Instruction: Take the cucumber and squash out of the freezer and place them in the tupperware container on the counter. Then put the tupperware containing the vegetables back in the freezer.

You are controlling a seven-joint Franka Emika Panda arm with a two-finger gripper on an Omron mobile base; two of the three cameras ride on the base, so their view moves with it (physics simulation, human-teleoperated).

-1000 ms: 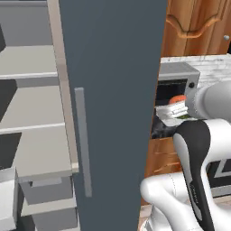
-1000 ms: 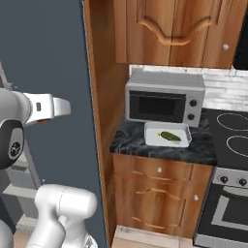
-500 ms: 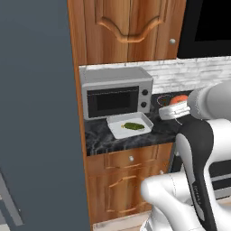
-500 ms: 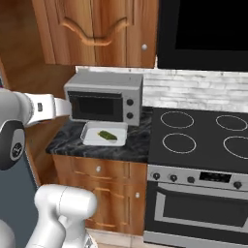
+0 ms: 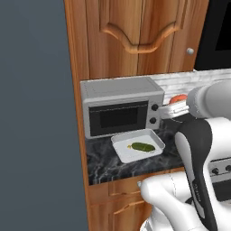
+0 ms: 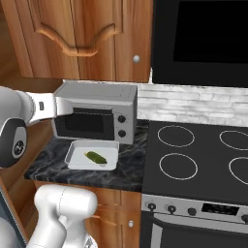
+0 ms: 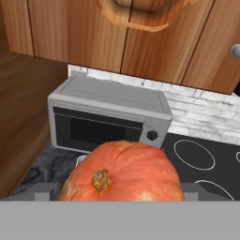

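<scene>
- My gripper [image 7: 123,197] is grasping the squash [image 7: 124,171]: the jaws are standing wide with the orange vegetable wedged between them, its brown stem scar facing the hand camera.
- In the left base view a sliver of the squash [image 5: 177,98] is peeking out beside my white forearm, up in the air beside the microwave [image 5: 122,105] and above the table [image 5: 101,159].
- The cucumber [image 5: 143,146] is lying inside the tupperware container [image 5: 122,149], a little toward the tray's stove-side half; it is lying flat and dark green against the pale floor of the tray.
- In the right base view the cucumber [image 6: 96,157] is sitting near the middle of the tupperware container [image 6: 76,155], at a slant to the tray's edges.
- The tupperware container is resting on the table [image 6: 48,164] just in front of the microwave [image 6: 95,112], its back rim close to the microwave door.
- The stovetop [image 6: 193,167] is adjoining the table on the side away from the freezer [image 5: 36,117].
- The freezer is showing its dark slate side panel along the left of the left base view; I cannot tell from here how its inside looks.
- Wooden wall cabinets [image 6: 82,34] are hanging above the microwave.
</scene>
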